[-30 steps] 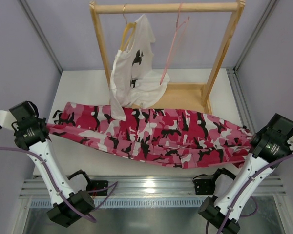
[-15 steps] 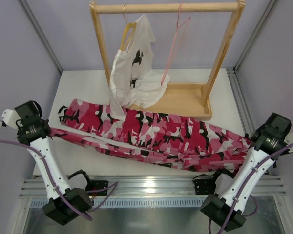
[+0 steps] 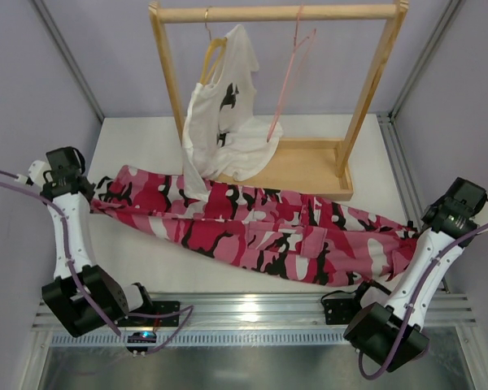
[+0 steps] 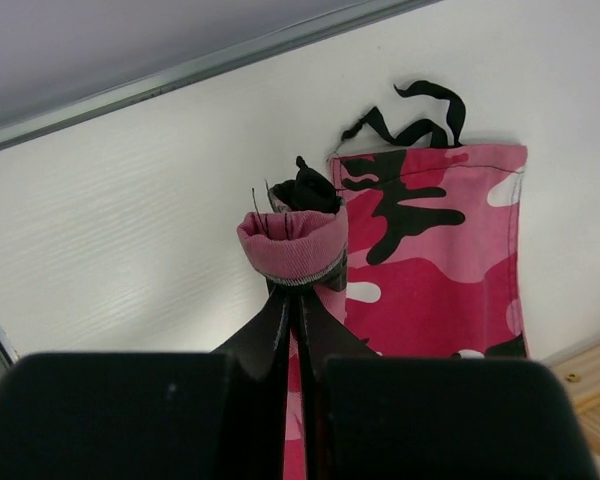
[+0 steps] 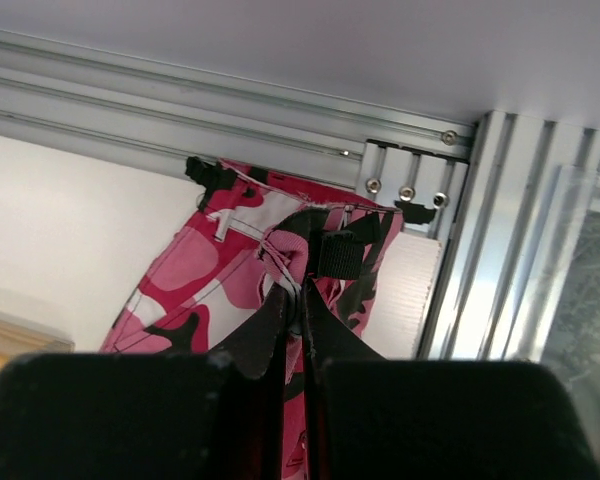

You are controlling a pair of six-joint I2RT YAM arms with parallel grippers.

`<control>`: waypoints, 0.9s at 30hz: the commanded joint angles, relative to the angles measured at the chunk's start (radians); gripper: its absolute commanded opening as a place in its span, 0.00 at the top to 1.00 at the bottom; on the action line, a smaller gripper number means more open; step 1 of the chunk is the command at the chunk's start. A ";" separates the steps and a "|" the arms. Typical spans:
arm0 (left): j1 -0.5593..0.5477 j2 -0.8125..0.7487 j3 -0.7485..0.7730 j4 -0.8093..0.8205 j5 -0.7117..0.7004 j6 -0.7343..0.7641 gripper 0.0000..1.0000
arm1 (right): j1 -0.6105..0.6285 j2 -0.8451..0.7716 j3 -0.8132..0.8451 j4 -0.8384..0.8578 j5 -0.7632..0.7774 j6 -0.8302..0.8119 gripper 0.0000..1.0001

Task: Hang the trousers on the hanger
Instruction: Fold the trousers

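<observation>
The camouflage trousers [image 3: 260, 223] stretch across the white table, from its left side to its right edge, in front of the wooden rack [image 3: 276, 13]. My left gripper [image 3: 88, 197] is shut on their left end, and the left wrist view shows a rolled pink hem [image 4: 292, 247] pinched at the fingertips. My right gripper [image 3: 427, 231] is shut on the trousers' other end by the table's right rail, with bunched cloth and a black strap [image 5: 342, 255] at its tips. The pink wire hanger [image 3: 289, 77] hangs from the rack's top bar, right of the middle, with nothing on it.
A white T-shirt [image 3: 224, 122] with a black print hangs on a wooden hanger at the rack's left, its bottom drooping onto the trousers. The rack's wooden base [image 3: 309, 166] lies just behind the trousers. Metal frame rails [image 5: 500, 250] run along the right edge.
The left arm has moved down and slightly back. The right gripper drew slightly back. The trousers sank from hanging taut to lying along the table, lower at the right.
</observation>
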 commanded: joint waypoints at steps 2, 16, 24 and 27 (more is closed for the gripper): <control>-0.017 0.058 0.096 0.027 -0.132 -0.009 1.00 | 0.000 0.004 0.037 0.142 0.016 -0.004 0.96; -0.136 0.225 0.200 0.010 -0.284 -0.004 1.00 | -0.003 0.093 -0.027 0.232 0.080 0.059 0.96; -0.156 0.245 0.142 -0.017 -0.355 -0.021 1.00 | -0.003 0.115 -0.017 0.272 0.094 0.050 0.96; -0.156 0.247 0.132 -0.031 -0.370 -0.042 1.00 | -0.002 0.125 -0.023 0.283 0.094 0.051 0.96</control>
